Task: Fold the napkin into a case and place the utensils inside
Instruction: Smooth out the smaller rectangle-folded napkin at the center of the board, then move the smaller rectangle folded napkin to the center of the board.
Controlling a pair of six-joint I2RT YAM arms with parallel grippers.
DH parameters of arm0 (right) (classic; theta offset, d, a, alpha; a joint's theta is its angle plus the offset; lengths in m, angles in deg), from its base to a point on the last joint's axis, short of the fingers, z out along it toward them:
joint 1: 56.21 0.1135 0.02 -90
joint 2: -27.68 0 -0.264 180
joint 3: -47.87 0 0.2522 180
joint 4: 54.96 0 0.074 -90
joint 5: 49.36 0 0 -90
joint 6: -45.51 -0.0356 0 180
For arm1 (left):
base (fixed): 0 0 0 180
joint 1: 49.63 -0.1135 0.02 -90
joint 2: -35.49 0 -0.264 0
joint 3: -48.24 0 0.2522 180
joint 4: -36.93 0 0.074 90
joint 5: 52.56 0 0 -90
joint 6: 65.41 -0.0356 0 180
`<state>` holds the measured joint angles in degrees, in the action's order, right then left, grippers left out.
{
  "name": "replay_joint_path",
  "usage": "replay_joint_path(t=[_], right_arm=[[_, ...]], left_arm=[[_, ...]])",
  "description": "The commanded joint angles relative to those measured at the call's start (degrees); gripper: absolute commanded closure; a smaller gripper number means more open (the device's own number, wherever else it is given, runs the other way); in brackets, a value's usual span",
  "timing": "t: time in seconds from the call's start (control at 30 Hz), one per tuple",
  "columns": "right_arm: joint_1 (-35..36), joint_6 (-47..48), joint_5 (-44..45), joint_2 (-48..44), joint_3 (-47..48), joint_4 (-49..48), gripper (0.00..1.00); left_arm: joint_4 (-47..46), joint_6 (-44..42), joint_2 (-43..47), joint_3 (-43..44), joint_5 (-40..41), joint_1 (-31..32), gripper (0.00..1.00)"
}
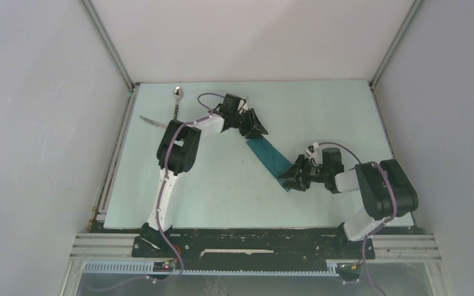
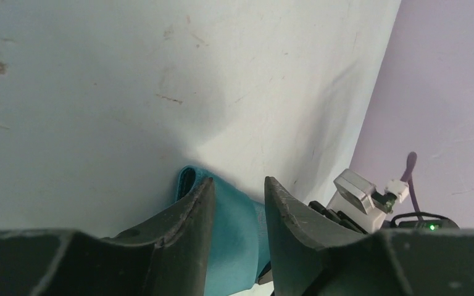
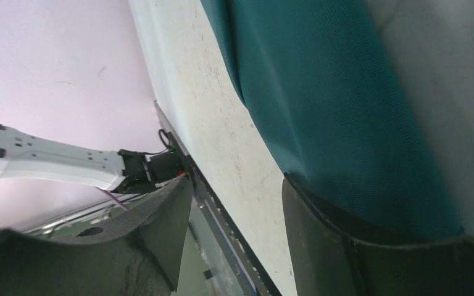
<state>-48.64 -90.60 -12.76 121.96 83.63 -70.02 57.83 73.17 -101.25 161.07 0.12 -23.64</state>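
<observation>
Diagonally on the table [image 1: 222,197] lies the case [image 1: 271,157]. The left gripper [image 1: 256,126] straddles its far end and the right gripper [image 1: 291,179] its near end, both released. Spoon [image 1: 178,92] and knife [image 1: 153,122] lie far-left behind the left arm [image 1: 179,148], close together.

The top camera looks down from above the near edge on the whole counter [image 1: 222,203], while both wrist cameras skim it closely, facing each other along the shared napkin [image 1: 270,155].

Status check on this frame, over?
Both open: left gripper over the case far end, right gripper touching its near end. Strip lies flat. The spoon and knife lie far left, outside it.
</observation>
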Motion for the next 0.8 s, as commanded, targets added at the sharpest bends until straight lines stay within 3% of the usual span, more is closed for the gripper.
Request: replay_joint_path(t=[0.0, 0.23, 0.33, 0.4, 0.5, 0.67, 0.77], right_arm=[[2.18, 6.49, 10.28, -10.32, 1.45, 15.52, 0.35], [7.7, 12.12, 23.03, -23.62, 7.1, 38.39, 0.35], [11.45, 12.6, 25.92, -25.13, 10.29, 42.67, 0.35], [14.97, 11.51, 28.44, -23.96, 12.69, 43.13, 0.33], [22.74, 7.53, 37.77, -20.78, 16.88, 42.77, 0.24], [31.9, 1.77, 48.73, -14.15, 21.66, 37.96, 0.23], [34.16, 1.94, 50.02, -6.76, 25.76, 36.21, 0.22]], left_arm=[[6.43, -4.9, 2.6, 5.16, 1.5, -0.11, 0.55], [13.08, -6.64, 12.03, 8.77, 1.82, -0.15, 0.52], [17.21, -9.37, 17.56, 8.3, 2.79, -0.32, 0.5], [19.84, -11.08, 21.51, 6.73, 4.09, -0.49, 0.39], [21.47, -12.78, 28.79, 1.17, 6.97, -0.98, 0.37], [22.62, -15.56, 41.76, -10.46, 10.21, -2.11, 0.36], [23.1, -16.29, 48.94, -17.99, 11.6, -3.89, 0.33]])
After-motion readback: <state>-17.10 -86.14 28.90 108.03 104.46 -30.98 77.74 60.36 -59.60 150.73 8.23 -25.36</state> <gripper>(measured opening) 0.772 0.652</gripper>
